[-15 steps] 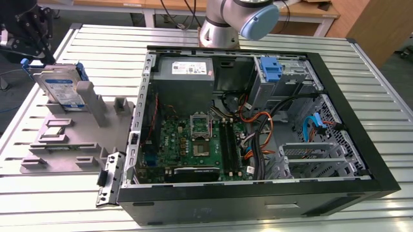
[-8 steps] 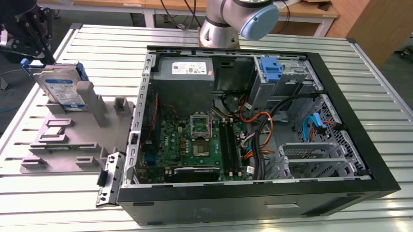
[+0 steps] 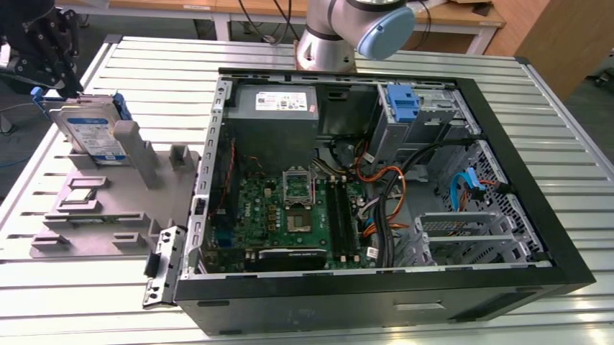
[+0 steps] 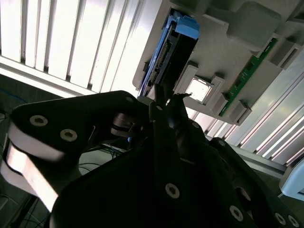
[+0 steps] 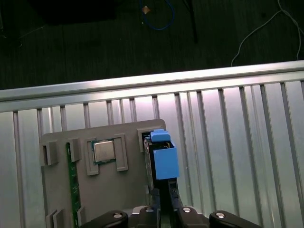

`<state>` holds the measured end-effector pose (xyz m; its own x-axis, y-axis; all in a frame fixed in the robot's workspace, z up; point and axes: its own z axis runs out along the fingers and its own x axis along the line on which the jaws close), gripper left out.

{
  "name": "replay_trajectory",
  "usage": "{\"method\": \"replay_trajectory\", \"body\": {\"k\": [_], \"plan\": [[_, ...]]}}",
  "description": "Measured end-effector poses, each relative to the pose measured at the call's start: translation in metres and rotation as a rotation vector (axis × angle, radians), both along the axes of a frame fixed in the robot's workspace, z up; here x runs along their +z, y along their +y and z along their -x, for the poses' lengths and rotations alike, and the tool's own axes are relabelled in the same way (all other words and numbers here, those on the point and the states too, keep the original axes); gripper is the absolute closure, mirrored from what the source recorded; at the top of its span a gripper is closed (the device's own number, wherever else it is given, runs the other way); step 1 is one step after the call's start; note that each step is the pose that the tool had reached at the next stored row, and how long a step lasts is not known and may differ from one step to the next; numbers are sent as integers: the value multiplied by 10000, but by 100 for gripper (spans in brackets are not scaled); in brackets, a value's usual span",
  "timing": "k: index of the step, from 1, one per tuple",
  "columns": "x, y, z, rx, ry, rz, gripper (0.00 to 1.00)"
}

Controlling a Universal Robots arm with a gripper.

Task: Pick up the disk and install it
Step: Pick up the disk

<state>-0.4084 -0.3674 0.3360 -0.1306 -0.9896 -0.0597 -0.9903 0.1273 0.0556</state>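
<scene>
Presently | disk (image 3: pixel 91 133) stands on edge in grey holder (image 3: pixel 48 248) on counter (image 3: pixel 384 54), outside the open computer case (image 3: pixel 384 298), top edge offered for grasping | pincer (image 5: pixel 165 190) hovers just above it, lined up; apart or together, cannot tell.

The disk (image 3: pixel 91 133) I am after stands on edge in a slot of the grey holder (image 3: pixel 101 215), which lies on the slatted desk (image 3: pixel 67 295) at the exterior view's left. It leans slightly. It is a flat silver drive with a blue-and-white label on its broad face and blue plastic rails along its sides. My first wrist view shows the disk (image 5: pixel 163 159) edge-on, a blue rail facing me.
</scene>
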Motion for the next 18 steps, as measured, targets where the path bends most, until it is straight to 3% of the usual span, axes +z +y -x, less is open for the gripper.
{"method": "replay_trajectory", "body": {"k": [3, 5, 6, 8, 11, 12, 18], "plan": [[0, 0, 0, 0, 0, 0, 71], [0, 0, 0, 0, 0, 0, 59], [-1, 0, 1, 0, 0, 0, 59], [-1, 0, 1, 0, 0, 0, 47], [-1, 0, 1, 0, 0, 0, 42], [-1, 0, 1, 0, 0, 0, 35], [-2, 0, 2, 0, 0, 0, 35]]}}
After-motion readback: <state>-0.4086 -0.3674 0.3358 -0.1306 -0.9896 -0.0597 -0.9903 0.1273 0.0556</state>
